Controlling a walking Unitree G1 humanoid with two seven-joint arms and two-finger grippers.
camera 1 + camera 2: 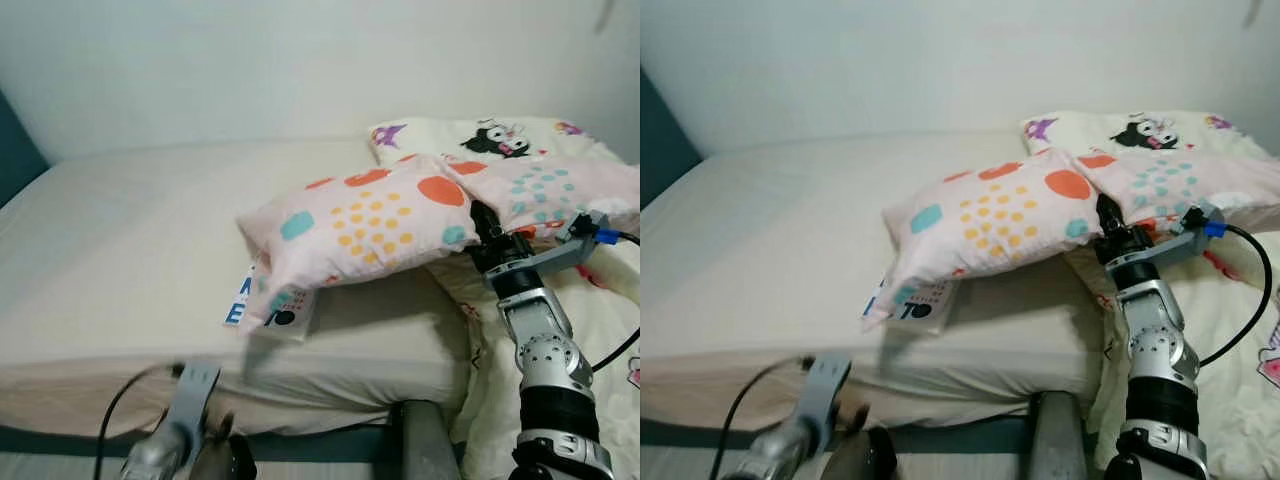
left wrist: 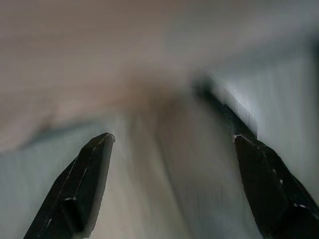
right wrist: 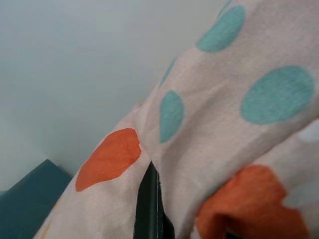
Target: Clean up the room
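A pale pink pillow (image 1: 370, 225) with orange, teal and yellow dots hangs lifted above the bed's right side. My right gripper (image 1: 482, 226) is shut on the pillow's middle, the fabric folding around one black finger (image 3: 148, 206). A booklet (image 1: 272, 305) with blue letters lies on the beige mattress (image 1: 130, 240) under the pillow's lower corner. My left gripper (image 2: 169, 142) hangs low in front of the bed, its fingers open around nothing; the left wrist view is blurred.
A cream cartoon-print blanket (image 1: 500, 135) lies at the bed's right end and spills down the right side. A white wall runs behind the bed. A teal headboard (image 1: 15, 150) stands at the far left. A grey post (image 1: 425, 440) rises at the bed's front edge.
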